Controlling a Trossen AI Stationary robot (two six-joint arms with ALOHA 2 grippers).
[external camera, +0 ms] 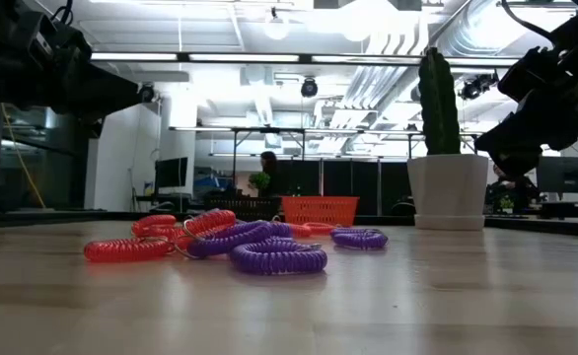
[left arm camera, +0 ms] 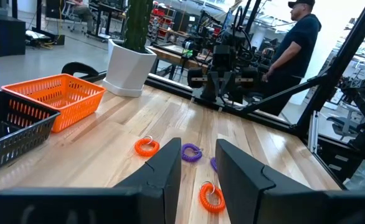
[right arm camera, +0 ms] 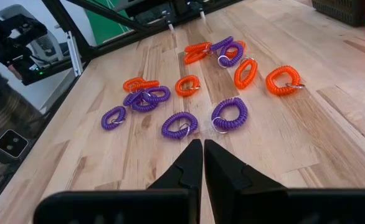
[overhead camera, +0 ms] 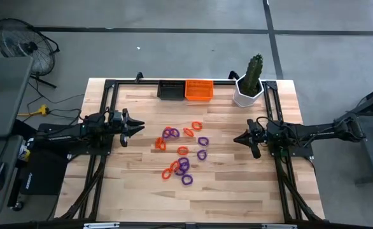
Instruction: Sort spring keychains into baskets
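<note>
Several orange and purple spring keychains (overhead camera: 183, 151) lie scattered on the middle of the wooden table; they also show in the right wrist view (right arm camera: 189, 93) and the low view (external camera: 259, 251). A black basket (overhead camera: 170, 90) and an orange basket (overhead camera: 198, 90) stand side by side at the far edge. My left gripper (overhead camera: 139, 126) hovers left of the pile, open and empty (left arm camera: 198, 149). My right gripper (overhead camera: 235, 138) hovers right of the pile, shut and empty (right arm camera: 203, 144).
A white hexagonal pot with a cactus (overhead camera: 249, 89) stands at the far right, beside the orange basket. A black frame (overhead camera: 110, 86) borders the table. A person (left arm camera: 298, 43) stands beyond the table's right side. Bare wood lies along the near edge (overhead camera: 193, 203).
</note>
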